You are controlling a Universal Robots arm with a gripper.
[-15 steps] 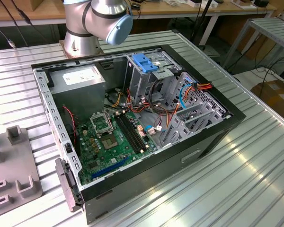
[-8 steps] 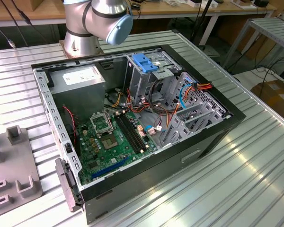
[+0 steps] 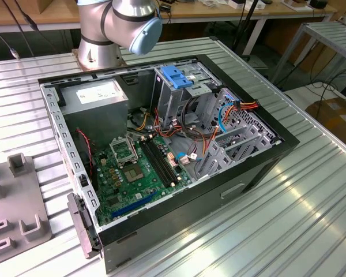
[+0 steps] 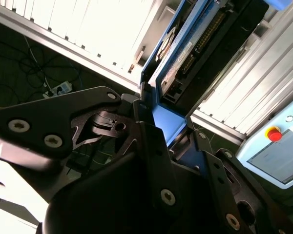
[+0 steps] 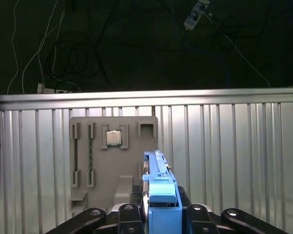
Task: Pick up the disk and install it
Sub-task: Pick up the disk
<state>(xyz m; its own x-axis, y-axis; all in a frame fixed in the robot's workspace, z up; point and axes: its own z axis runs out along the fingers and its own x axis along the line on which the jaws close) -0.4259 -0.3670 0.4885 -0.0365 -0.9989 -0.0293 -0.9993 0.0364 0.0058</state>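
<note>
Above the ribbed metal table [image 5: 224, 156], the gripper [image 5: 158, 219] is clamped on the disk [image 5: 158, 178], held edge-on near a grey fixture tray [image 5: 112, 170] carrying a processor chip [image 5: 113, 138]. An open computer case [image 3: 248, 179] sits beside that tray.

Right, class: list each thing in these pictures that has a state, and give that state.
Black tower computer case: lying on its side, open, insides exposed.
Silver-grey metal disk with blue plastic rails: clamped in the gripper, held above the tray.
Black gripper: shut on the disk.
Grey plastic fixture tray: square silver processor chip seated in a pocket.
</note>
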